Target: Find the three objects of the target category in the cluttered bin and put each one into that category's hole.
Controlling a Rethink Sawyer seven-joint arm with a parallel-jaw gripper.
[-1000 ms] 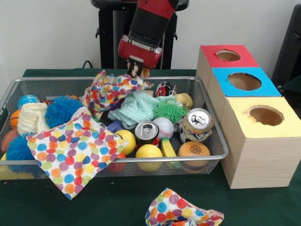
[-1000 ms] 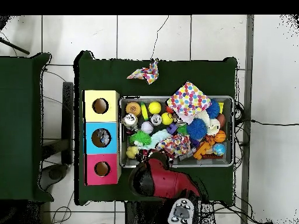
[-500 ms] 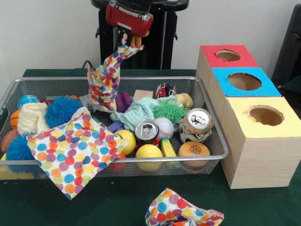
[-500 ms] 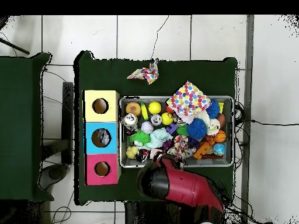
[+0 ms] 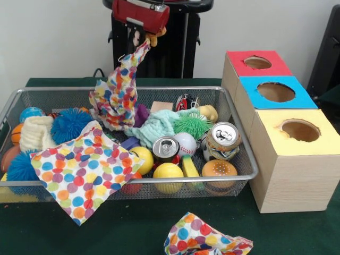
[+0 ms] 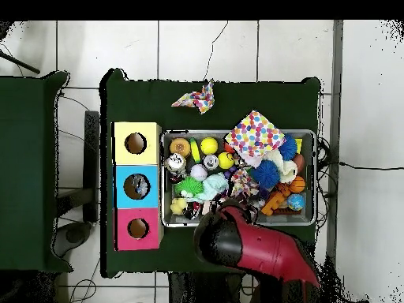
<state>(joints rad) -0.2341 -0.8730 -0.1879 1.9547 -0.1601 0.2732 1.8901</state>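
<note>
One dotted cloth (image 5: 118,90) had risen from the cluttered bin (image 5: 241,159), clamped in the claw (image 5: 139,38), uncovering toys beneath for the search.

The green tabletop (image 5: 133,231) carries a wire basket (image 5: 241,154) and, just beside it, a row of three boxes (image 5: 297,170) topped yellow, blue and red. A crumpled dotted cloth (image 5: 204,239) lies apart at the basket's front.

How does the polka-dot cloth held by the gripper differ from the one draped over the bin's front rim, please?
The held cloth hangs bunched and lifted from the gripper; the draped cloth lies spread flat, over the cluttered bin's front rim. Both share the same multicoloured dot print.
</note>
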